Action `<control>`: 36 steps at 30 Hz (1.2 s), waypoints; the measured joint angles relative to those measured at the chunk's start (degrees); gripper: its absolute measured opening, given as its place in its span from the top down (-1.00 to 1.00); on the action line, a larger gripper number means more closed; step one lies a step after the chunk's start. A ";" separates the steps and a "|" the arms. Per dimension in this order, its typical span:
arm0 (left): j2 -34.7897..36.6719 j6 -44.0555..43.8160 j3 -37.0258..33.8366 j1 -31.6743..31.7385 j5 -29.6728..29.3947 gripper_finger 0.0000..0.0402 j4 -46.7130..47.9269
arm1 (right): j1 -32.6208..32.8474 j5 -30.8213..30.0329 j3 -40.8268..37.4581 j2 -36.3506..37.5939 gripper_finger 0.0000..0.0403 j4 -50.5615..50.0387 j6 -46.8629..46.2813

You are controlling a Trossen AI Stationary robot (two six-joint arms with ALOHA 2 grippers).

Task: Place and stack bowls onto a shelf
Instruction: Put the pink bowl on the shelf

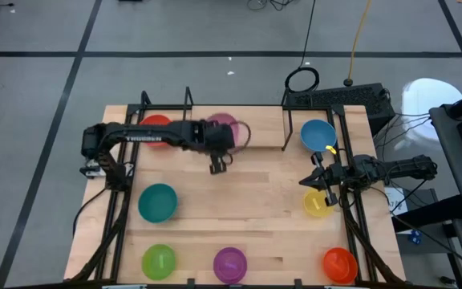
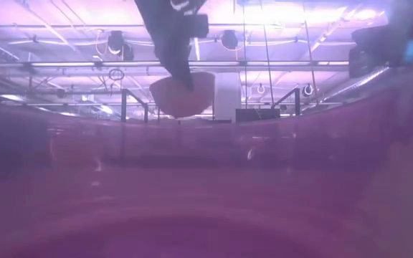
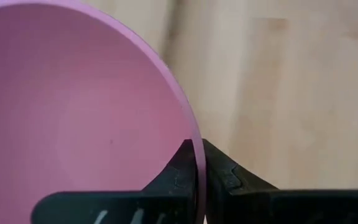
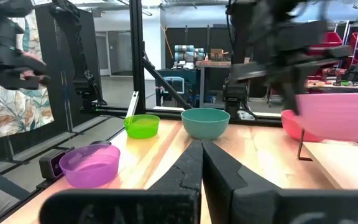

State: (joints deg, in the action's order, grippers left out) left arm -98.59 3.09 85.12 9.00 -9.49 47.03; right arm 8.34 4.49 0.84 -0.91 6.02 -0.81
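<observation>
High view: the left gripper (image 1: 217, 166) holds the pink bowl (image 1: 224, 127) at the table's (image 1: 247, 189) far edge, by the shelf (image 1: 267, 128), with the red bowl (image 1: 156, 123) beside it. Left wrist view shows its fingers (image 3: 182, 171) pinching the pink bowl's rim. Low view shows that bowl lifted clear in the air. The right gripper (image 1: 318, 178) rests near the yellow bowl (image 1: 318, 204), fingers pressed together on nothing, with the blue bowl (image 1: 318, 134) beyond. The teal bowl (image 1: 157, 201) sits mid-left; the green bowl (image 1: 159, 261), purple bowl (image 1: 229, 262) and orange-red bowl (image 1: 339, 264) line the near edge.
</observation>
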 joint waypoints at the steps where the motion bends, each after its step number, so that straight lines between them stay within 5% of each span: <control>1: 0.01 0.01 0.00 1.45 -0.01 0.97 0.01 | 0.00 0.00 0.01 0.00 1.00 0.00 -0.01; 12: -1.91 -1.36 -1.13 12.49 4.27 0.98 3.48 | 0.00 0.00 0.00 0.00 1.00 0.00 0.00; 36: -8.04 1.57 -1.07 13.61 4.63 0.95 1.74 | 0.00 0.00 0.01 -0.02 1.00 0.00 -0.01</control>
State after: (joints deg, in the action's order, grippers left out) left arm -106.63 4.66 84.05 22.61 -4.86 48.77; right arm 8.34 4.49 0.85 -0.93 6.02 -0.82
